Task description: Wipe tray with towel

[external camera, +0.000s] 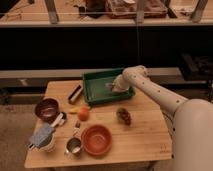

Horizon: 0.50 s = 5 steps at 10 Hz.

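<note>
A green tray [95, 93] stands at the back middle of the wooden table [145, 137]. My white arm reaches in from the right, and my gripper [114, 87] is down inside the tray at its right side. A pale greyish towel [110, 86] shows at the gripper's tip, lying against the tray floor. The gripper hides most of the towel.
A dark flat object [75, 93] lies left of the tray. In front are a dark red bowl [47, 108], an orange fruit [83, 114], a brown lumpy object [123, 116], an orange bowl [96, 139], a metal cup [73, 146] and a grey cloth on a white cup [42, 137].
</note>
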Motion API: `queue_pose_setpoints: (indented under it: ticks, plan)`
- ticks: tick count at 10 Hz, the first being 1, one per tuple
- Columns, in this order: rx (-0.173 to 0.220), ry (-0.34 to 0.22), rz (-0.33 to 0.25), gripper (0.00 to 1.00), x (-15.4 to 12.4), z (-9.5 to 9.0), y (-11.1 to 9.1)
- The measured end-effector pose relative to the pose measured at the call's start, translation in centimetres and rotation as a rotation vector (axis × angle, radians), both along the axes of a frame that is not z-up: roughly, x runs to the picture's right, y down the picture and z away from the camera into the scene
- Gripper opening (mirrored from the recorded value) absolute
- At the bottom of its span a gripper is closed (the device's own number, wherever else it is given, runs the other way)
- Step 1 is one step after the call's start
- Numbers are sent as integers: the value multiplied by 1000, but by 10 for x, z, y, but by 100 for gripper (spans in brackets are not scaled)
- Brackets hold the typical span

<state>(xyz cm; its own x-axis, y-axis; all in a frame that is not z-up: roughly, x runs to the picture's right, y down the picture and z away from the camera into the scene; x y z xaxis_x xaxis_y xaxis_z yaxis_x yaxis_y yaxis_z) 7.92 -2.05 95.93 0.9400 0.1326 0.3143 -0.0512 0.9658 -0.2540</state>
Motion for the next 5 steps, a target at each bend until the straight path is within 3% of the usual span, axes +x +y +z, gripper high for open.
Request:
queue_pose_setpoints:
  ticks: [2,5]
  plan:
    - [7,24,37,0,9,19,-4]
    - [32,13,78,0,9,58,-32]
